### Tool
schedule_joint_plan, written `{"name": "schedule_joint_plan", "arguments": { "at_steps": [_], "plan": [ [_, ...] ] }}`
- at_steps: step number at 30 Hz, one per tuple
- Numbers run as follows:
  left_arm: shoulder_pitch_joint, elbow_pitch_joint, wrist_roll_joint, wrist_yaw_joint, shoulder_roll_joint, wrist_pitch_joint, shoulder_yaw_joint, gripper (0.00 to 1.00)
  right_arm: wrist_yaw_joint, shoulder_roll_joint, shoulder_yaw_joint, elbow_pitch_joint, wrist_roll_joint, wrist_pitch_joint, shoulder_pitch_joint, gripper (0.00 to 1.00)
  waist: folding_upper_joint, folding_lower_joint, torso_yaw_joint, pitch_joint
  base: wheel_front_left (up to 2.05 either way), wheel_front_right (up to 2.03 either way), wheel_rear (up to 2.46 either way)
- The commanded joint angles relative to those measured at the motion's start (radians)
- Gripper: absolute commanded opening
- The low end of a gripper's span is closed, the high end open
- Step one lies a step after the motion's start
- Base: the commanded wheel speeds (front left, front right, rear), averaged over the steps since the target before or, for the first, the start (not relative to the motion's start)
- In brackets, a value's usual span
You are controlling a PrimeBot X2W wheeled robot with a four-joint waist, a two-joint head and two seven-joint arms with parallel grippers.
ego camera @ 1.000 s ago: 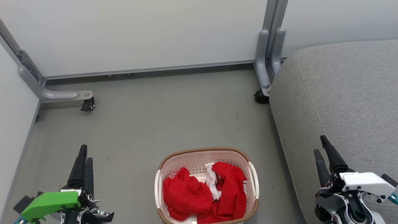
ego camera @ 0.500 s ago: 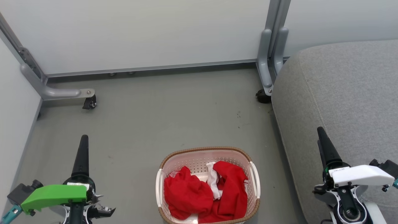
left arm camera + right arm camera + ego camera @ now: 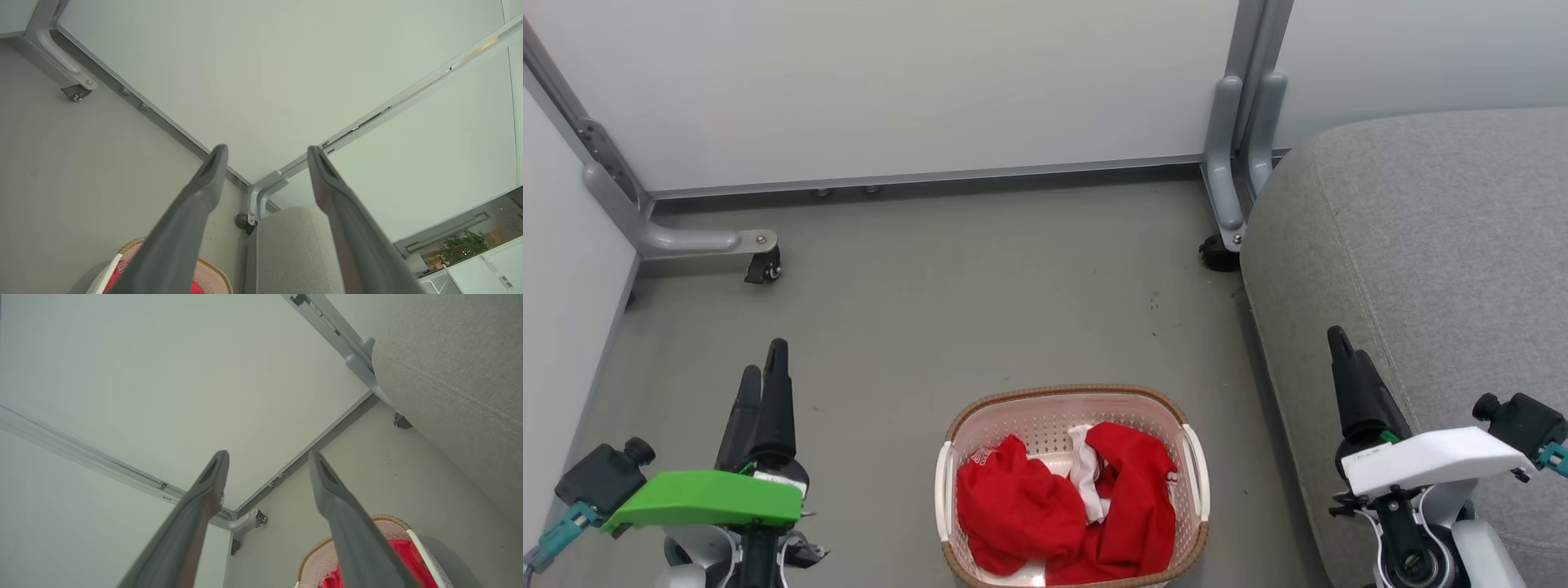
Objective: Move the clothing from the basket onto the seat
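Two hands are seen with long, dark, tapered fingers spread wide, nothing held: the left hand (image 3: 265, 149) under a green cover (image 3: 703, 498), the right hand (image 3: 267, 455) under a white cover (image 3: 1429, 461) whose small label cannot be read. Between them, on the smooth grey floor (image 3: 980, 286), the perforated white plastic basket (image 3: 1062, 394) with its woven-look brown rim is stood, and the crumpled red-and-white clothing (image 3: 1013, 506) is heaped inside. The rounded, seamed grey fabric seat (image 3: 1437, 245) is set along the floor's right edge.

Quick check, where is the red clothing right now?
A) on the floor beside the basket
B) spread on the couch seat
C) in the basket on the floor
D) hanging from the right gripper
C: the clothing lies heaped inside the basket, and the seat has none on it.
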Motion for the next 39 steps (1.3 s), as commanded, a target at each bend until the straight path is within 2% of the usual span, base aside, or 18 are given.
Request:
{"name": "schedule_joint_plan", "arguments": {
  "at_steps": [1, 3, 4, 6, 7, 21, 39],
  "plan": [
    [-0.014, -0.016, 0.046, -0.002, 0.014, -0.010, -0.006, 1.00, 0.000, -0.007, 0.006, -0.020, -0.046, -0.013, -0.006, 1.00, 0.0000, 0.0000, 0.000, 0.000, 0.00, 0.00, 0.00],
    [-0.011, -0.016, 0.091, -0.003, 0.014, -0.017, -0.011, 1.00, 0.000, -0.008, 0.011, -0.023, -0.092, -0.020, -0.003, 1.00, 0.0000, 0.0000, 0.001, 0.000, 0.00, 0.00, 0.00],
    [-0.005, -0.011, 0.169, -0.003, 0.016, -0.031, -0.018, 1.00, 0.000, -0.008, 0.018, -0.032, -0.168, -0.033, 0.000, 1.00, 0.0000, 0.0000, 0.002, 0.002, 0.00, 0.00, 0.00],
    [-0.005, -0.011, 0.169, -0.003, 0.016, -0.031, -0.018, 1.00, 0.000, -0.008, 0.018, -0.032, -0.168, -0.033, 0.000, 1.00, 0.0000, 0.0000, 0.002, 0.002, 0.00, 0.00, 0.00],
    [-0.002, -0.007, 0.230, -0.003, 0.016, -0.043, -0.026, 1.00, 0.001, -0.007, 0.023, -0.038, -0.230, -0.046, 0.002, 1.00, 0.0000, 0.0000, 0.003, 0.004, 0.00, 0.00, 0.00],
    [0.006, 0.010, 0.408, -0.003, 0.020, -0.081, -0.053, 1.00, 0.001, -0.006, 0.026, -0.044, -0.427, -0.083, 0.014, 1.00, 0.0000, 0.0000, 0.008, 0.003, 0.00, 0.00, 0.00],
    [0.019, 0.044, 0.603, 0.007, 0.019, -0.128, -0.067, 1.00, 0.001, -0.006, 0.040, -0.028, -0.612, -0.131, 0.035, 1.00, 0.0000, 0.0000, 0.013, 0.004, 0.00, 0.00, 0.00]
  ]
}}
